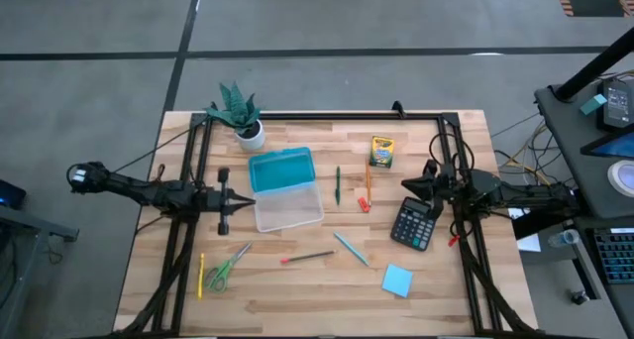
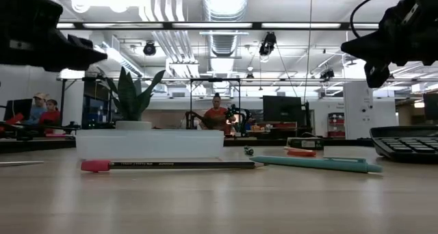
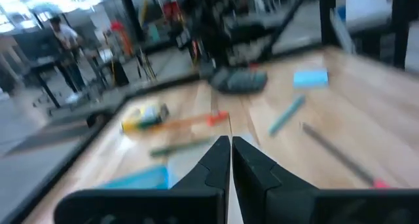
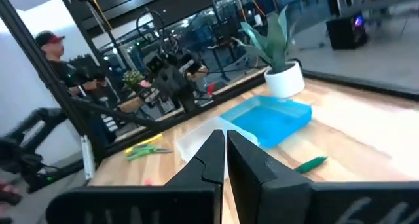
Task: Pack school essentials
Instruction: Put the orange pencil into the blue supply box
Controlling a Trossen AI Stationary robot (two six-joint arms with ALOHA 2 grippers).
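Observation:
The stationery lies loose on the wooden table. A yellow-green crayon box [image 1: 381, 151], a green pen [image 1: 337, 183], an orange pencil [image 1: 368, 178] and a tiny red piece [image 1: 365, 205] sit mid-table. Nearer the front edge lie a teal pen [image 1: 351, 248], a black pencil with a red end [image 1: 309, 257], green-handled scissors [image 1: 226, 270], a yellow pencil [image 1: 201, 276] and a blue sticky pad [image 1: 397, 281]. My left gripper [image 1: 236, 202] hovers shut, just left of the clear box [image 1: 288, 209]. My right gripper [image 1: 405, 185] hovers shut above the calculator's [image 1: 414, 223] far end. Both hold nothing.
The clear box's blue lid [image 1: 280, 169] lies against its far side. A potted plant [image 1: 241, 112] stands at the far left. A black frame [image 1: 327, 116] rims the table. Free wood lies between the box and the pens. People sit in the room behind [image 2: 217, 114].

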